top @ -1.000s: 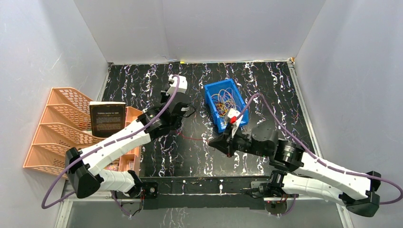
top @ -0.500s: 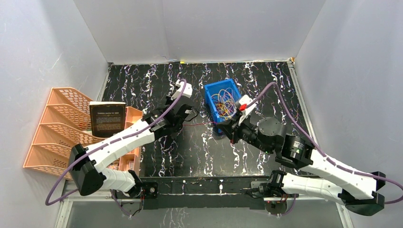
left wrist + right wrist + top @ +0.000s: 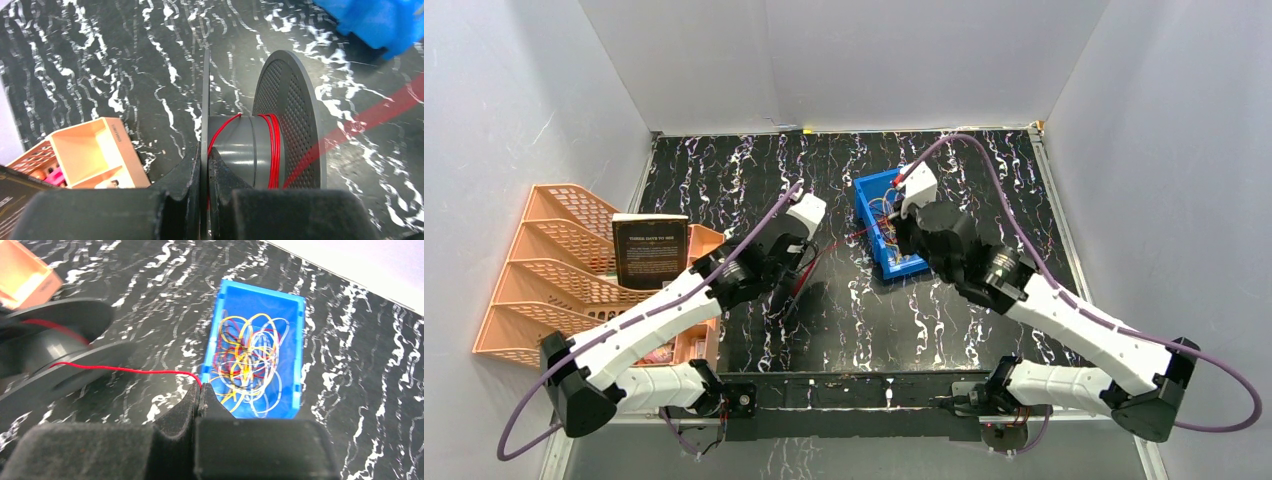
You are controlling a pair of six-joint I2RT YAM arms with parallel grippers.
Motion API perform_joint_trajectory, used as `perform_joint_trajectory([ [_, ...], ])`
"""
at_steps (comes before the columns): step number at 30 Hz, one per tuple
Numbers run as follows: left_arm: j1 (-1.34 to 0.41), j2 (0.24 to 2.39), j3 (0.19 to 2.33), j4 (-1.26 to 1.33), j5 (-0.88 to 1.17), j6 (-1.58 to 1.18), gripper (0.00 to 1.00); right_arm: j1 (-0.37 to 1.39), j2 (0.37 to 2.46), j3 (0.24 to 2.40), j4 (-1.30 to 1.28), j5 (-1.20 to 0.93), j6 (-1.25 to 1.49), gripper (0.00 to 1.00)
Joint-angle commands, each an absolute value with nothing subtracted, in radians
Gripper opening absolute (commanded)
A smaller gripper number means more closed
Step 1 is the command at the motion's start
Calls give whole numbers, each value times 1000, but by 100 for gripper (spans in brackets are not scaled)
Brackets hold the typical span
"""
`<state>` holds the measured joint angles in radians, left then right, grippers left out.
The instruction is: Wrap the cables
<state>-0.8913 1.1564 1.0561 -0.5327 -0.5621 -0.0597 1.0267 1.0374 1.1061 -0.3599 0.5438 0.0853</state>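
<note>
Spanning right hand (image 3: 200, 390) pinch to spool (image 3: 245, 145) in left hand (image 3: 205, 155): red cable (image 3: 125, 369).

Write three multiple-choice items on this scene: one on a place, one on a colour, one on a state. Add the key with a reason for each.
1. Where does the loose tangle of cables lie?
A) in the blue bin
B) in a white bowl
C) draped over the back wall

2. What colour is the strand wound on the grey spool?
A) yellow
B) red
C) green

3. How is the right gripper set?
A) wide open above the table
B) shut on the strand
C) shut on a yellow loop inside the bin

Key:
1 A: the right wrist view shows the tangle inside the bin's walls.
2 B: the left wrist view shows red turns around the spool's core.
3 B: the fingers meet where the strand ends, and it runs from there to the spool.
</note>
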Motion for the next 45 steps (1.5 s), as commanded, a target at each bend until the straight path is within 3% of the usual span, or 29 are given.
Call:
perform_joint_trajectory([
  [1,-886,1058,1078,-568,-397,-36,0,872,1086,1161,-310,452,79,0],
  [9,-887,924,1124,-589,-167,-93,0,742,1156,1080,-232,269,158,0],
  [17,-887,862,1228,-585,-92,-163,0,692,1159,908,-147,111,275,0],
  [36,-887,746,1098,-215,-281,-387,0,688,1030,493,296,-294,620,0],
  [45,-887,800,1047,-27,-365,-464,0,732,996,294,694,-309,908,0],
])
